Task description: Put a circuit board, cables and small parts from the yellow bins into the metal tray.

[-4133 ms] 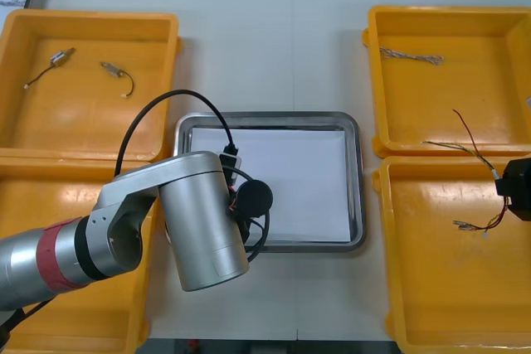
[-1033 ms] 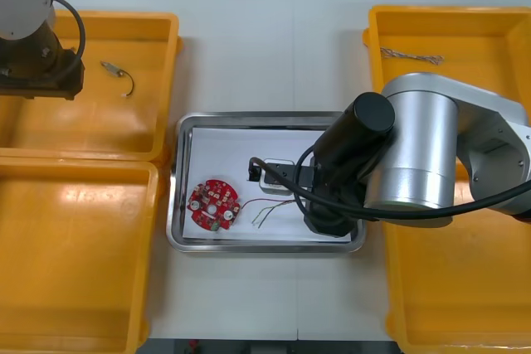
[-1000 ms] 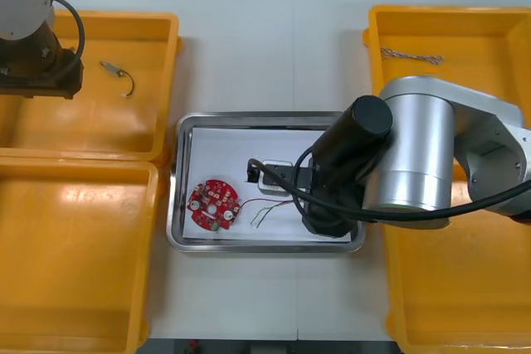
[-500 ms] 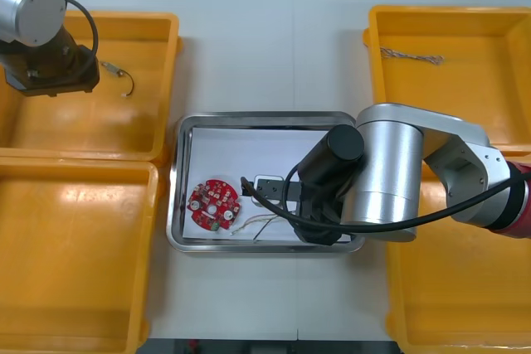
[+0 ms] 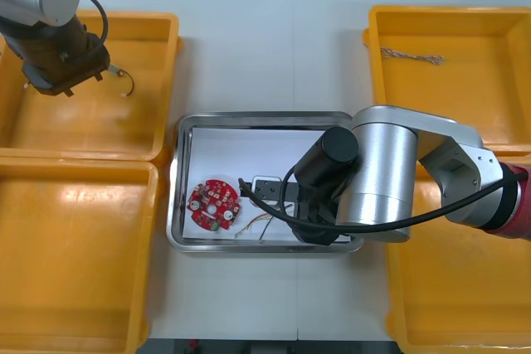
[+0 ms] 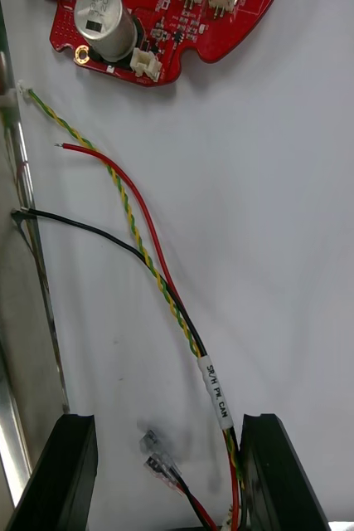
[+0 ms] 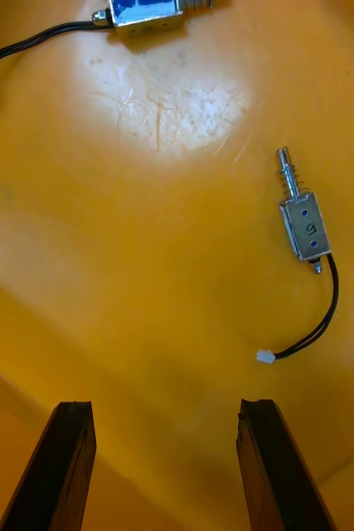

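We see right gripper (image 6: 168,473) low over metal tray (image 6: 11,332), fingers spread wide, clamping nothing. Between them, on tray's white inside, lies red and yellow cable (image 6: 135,224): twisted pair plus red and black strands, white printed sleeve, loose ends fanning toward round red circuit board (image 6: 185,33). Left gripper (image 7: 164,465) likewise spread, above small metal part (image 7: 303,228) with black lead in far left yellow bin (image 7: 102,249).

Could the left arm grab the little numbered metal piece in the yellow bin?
Probably yes. The left gripper hangs open above the yellow bin, and the small metal part lies bare on its floor, just off beyond one finger; nothing covers it.
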Tool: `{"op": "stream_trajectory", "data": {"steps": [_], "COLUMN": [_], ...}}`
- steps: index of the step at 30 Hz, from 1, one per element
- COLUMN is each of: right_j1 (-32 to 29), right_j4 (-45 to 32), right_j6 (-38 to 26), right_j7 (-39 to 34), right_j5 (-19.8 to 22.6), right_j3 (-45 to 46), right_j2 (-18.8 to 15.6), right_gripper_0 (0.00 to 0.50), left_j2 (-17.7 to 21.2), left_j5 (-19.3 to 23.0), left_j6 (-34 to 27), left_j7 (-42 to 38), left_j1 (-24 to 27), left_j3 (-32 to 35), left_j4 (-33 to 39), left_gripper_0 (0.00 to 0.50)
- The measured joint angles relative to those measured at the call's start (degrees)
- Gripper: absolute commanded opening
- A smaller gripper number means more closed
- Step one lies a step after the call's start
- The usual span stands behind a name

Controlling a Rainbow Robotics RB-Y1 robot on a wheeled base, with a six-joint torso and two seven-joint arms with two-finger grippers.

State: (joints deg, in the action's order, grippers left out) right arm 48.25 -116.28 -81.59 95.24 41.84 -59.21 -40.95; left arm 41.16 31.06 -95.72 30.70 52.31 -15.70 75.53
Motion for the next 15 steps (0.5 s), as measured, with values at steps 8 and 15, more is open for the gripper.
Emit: {"op": "stream_trajectory", "data": {"steps": [8, 15], "right_j1": [0.1, 0.1], "right_j4": [-1.7, -3.0], "right_j6": [-3.3, -5.3], "right_j7": [0.0, 0.0], "right_j5": [0.1, 3.7], "right_j3": [1.1, 4.7], "right_j2": [0.0, 0.0], "right_gripper_0": [0.5, 0.5], "left_j2": [-1.4, -3.2], "left_j5": [-2.1, -6.0], "left_j6": [5.6, 7.0], "left_j7": [-4.5, -8.5], "left_j1": [2.9, 4.2], "left_j3": [1.7, 4.3], "left_j4": [-6.5, -10.0], "left_gripper_0": [0.5, 0.5]}}
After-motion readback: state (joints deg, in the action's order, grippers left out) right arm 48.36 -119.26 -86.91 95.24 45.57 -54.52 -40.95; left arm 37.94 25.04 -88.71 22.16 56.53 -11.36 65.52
